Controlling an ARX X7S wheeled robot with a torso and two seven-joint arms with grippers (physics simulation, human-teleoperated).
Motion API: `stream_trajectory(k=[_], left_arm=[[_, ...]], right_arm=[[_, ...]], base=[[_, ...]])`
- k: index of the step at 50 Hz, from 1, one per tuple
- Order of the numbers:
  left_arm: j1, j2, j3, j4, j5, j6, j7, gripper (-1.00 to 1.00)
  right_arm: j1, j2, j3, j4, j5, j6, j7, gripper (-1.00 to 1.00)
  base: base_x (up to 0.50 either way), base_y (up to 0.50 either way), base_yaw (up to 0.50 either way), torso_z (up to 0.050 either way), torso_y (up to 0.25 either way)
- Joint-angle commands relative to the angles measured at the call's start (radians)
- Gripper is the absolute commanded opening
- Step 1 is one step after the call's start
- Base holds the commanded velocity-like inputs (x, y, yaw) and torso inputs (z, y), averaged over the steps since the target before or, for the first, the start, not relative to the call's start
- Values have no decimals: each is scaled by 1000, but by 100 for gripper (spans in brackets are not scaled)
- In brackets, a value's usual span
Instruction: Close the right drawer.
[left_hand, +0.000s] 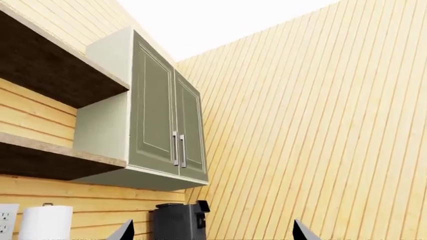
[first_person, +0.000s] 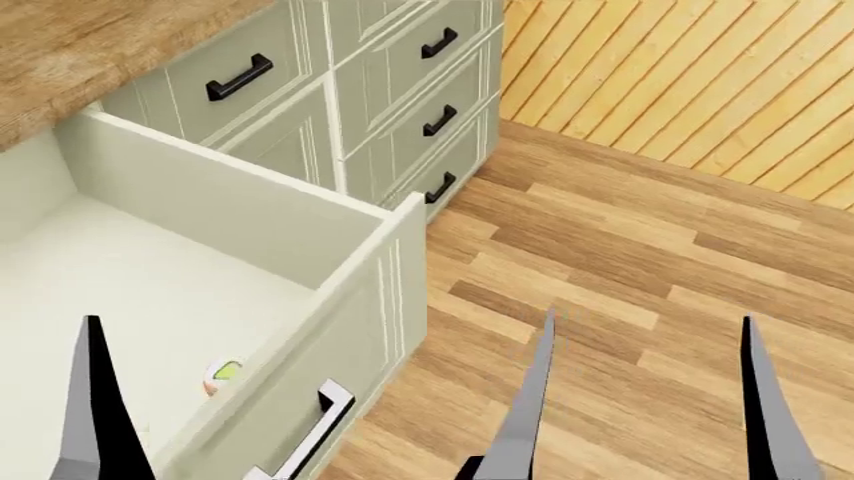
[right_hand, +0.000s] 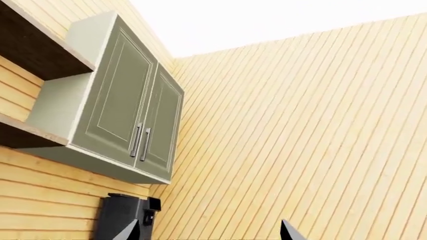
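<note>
Drawer (first_person: 360, 300) gapes lower left; both pincers, left (left_hand: 212, 231) and right (first_person: 643, 400), spread and empty, should press its front squarely inward.

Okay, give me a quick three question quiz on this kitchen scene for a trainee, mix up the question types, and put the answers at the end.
1. True or false: the right drawer is pulled out, with its inside showing.
2. Multiple choice: what lies inside the open drawer? A) a folded towel B) a small round object near the front panel C) a stack of plates
3. Short answer: in the left wrist view, what stands on the counter beside the paper towel roll, below the wall cabinet?

Key
1. False.
2. B. It is too small to identify further.
3. A dark coffee machine.
</note>
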Motion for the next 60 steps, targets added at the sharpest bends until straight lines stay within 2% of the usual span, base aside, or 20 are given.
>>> stream_trajectory(k=[1,44,49,52,54,60], left_arm=[[-4,-4,5,-4,-3,0,-5,100],[-8,-18,18,-8,-3,3,-25,100],[-8,-20,20,-15,-2,11,-26,100],[-9,-20,22,-17,-3,11,-27,100],[-9,-21,24,-17,-2,12,-27,100],[-8,-24,24,-6,-4,5,-30,100]], right_arm=[[4,2,-5,-5,-4,19,2,100],[7,18,-22,1,-10,7,18,100],[3,22,-27,10,-7,-45,24,100],[12,21,-34,3,25,-4,11,100],[14,22,-45,-2,-20,22,9,100],[13,25,-47,-3,-21,21,11,100]], base=[[452,215,0,0,0],[446,212,0,0,0],[24,12,0,0,0],[16,-31,0,0,0],[139,-491,0,0,0],[173,-473,0,0,0]])
